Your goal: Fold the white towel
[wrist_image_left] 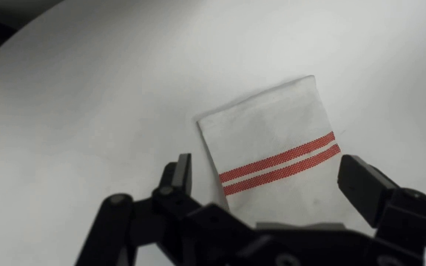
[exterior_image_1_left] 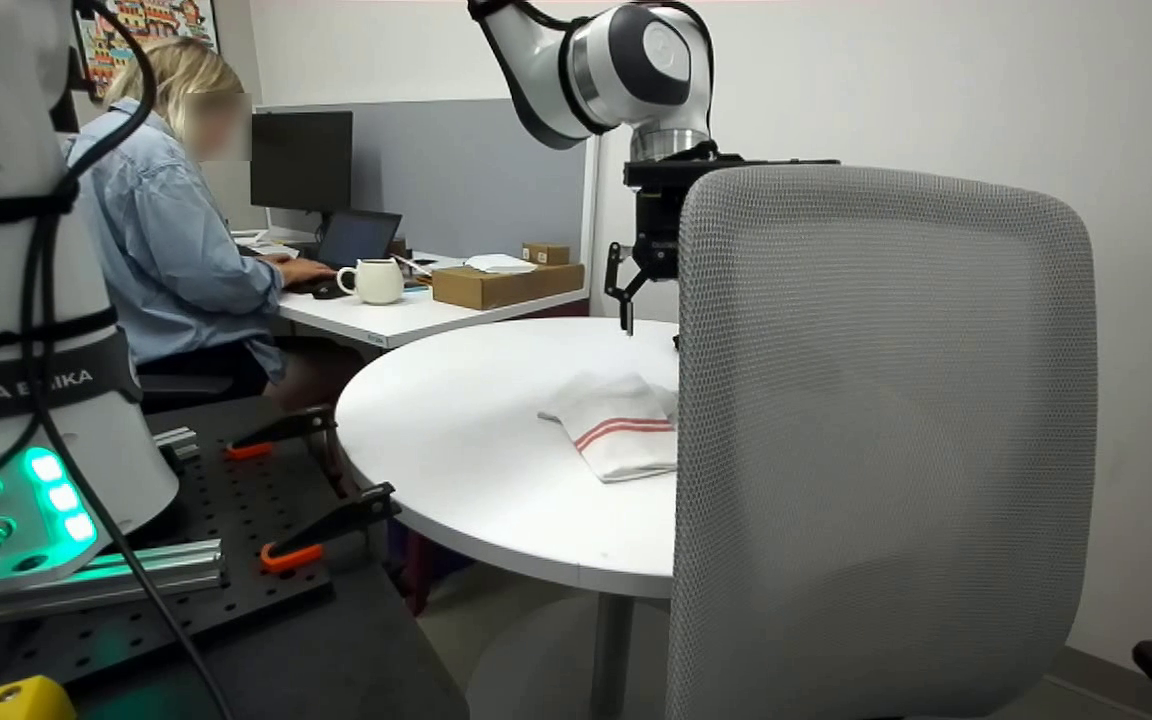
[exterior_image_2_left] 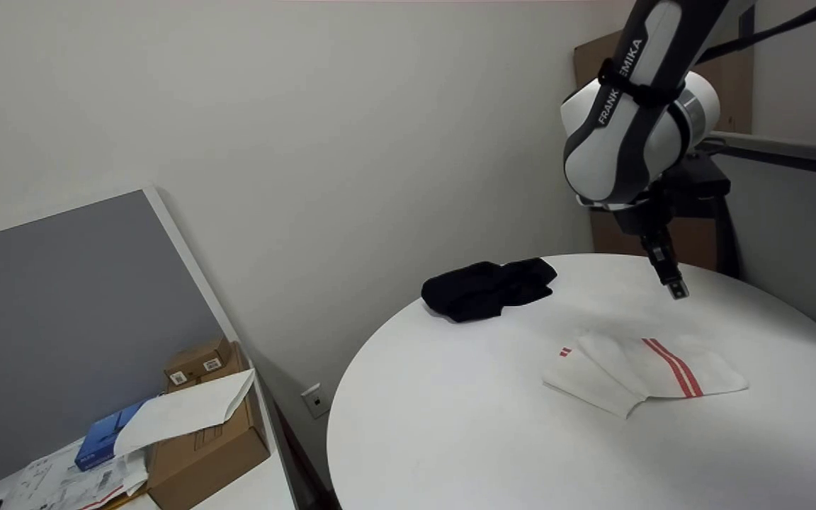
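1. The white towel [exterior_image_2_left: 638,368] lies on the round counter [exterior_image_2_left: 436,411], inside its rim, presumably so that flaps can be turned over with support beneath them on every side.
2. The towel looks partly folded: two sections meet askew, one crossed by red stripes [wrist_image_left: 281,171], the other showing small red marks [exterior_image_2_left: 565,351] at a corner. The layers seem to want squaring; how many lie there I cannot tell.
3. The pincer [wrist_image_left: 266,177] hangs higher than the towel, apart from it, with its fingers [wrist_image_left: 182,173] spread wide and nothing between them. In the wrist view they flank the towel's striped section; that breadth probably leaves room to come down over an edge and gather it.
4. Its height over the towel likely spares the cloth from being dragged, and the stripes offer a handy line to square against.
5. A dark cloth bundle [exterior_image_2_left: 486,289] lies well apart from the towel, near the counter's rim, plausibly there to be out of the folding's way.
6. In an exterior view a chair backrest [exterior_image_1_left: 886,430] stands in front of part of the towel, hiding it; that placement seems incidental.
7. The next grip probably calls for a shallow nip at a towel edge; too deep, and lower layers could come along.
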Robot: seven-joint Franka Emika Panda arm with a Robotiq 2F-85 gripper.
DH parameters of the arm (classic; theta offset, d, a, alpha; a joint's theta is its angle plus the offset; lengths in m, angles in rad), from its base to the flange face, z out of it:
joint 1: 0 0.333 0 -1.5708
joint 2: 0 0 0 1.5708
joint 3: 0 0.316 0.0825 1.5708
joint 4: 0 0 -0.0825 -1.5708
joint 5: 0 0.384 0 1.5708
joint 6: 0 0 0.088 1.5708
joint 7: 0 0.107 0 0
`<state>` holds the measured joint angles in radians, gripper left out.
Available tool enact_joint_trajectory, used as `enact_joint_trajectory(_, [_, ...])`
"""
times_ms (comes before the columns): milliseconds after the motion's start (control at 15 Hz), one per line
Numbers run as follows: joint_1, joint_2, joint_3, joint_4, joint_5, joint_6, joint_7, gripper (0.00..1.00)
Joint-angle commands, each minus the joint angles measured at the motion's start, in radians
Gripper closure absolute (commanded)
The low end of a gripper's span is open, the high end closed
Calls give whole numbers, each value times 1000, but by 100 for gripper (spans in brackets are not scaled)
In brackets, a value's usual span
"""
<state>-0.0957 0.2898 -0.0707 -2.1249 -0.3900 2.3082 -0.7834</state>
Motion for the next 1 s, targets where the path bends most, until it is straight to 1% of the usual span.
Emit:
enact_joint_trajectory(0, [12, -76, 26, -52, 6, -13, 7, 0])
enact_joint_trajectory(133, [12, -154, 62, -110, 106, -36, 8, 0])
enact_joint_trajectory(200, [19, -188, 74, -135, 146, -41, 34, 0])
enact_joint_trajectory(400, [46, -326, 103, -234, 307, -49, 131, 0])
enact_joint_trajectory(533, [75, -430, 111, -308, 362, -49, 233, 0])
enact_joint_trajectory(733, [125, -603, 123, -437, 405, -47, 419, 0])
enact_joint_trajectory(933, [154, -770, 158, -562, 374, -24, 634, 0])
